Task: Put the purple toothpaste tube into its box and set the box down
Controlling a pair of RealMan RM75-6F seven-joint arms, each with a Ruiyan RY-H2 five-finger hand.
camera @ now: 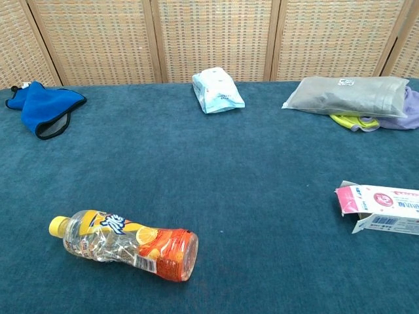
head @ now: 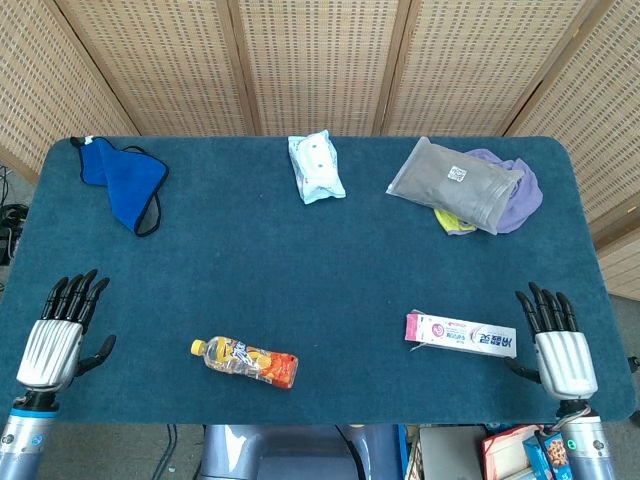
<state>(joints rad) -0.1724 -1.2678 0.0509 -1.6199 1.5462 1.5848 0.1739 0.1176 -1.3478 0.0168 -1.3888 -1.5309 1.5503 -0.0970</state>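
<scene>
While apart, robot hands splayed

The blue table carries a toothpaste box, bottle, wipes pack, cloth, grey pouch.

bottle front left, box front right on table

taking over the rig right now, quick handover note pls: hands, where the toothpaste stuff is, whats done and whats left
Left hand: open, holding nothing, at the near left edge of the table.
Right hand: open, holding nothing, at the near right edge, just right of the toothpaste box and not touching it.
The box lies flat on the table, near right, its left end flap open. No tube shows outside it; whether it is inside cannot be told.
Done: box set down.
Left: check the tube is in.
</scene>
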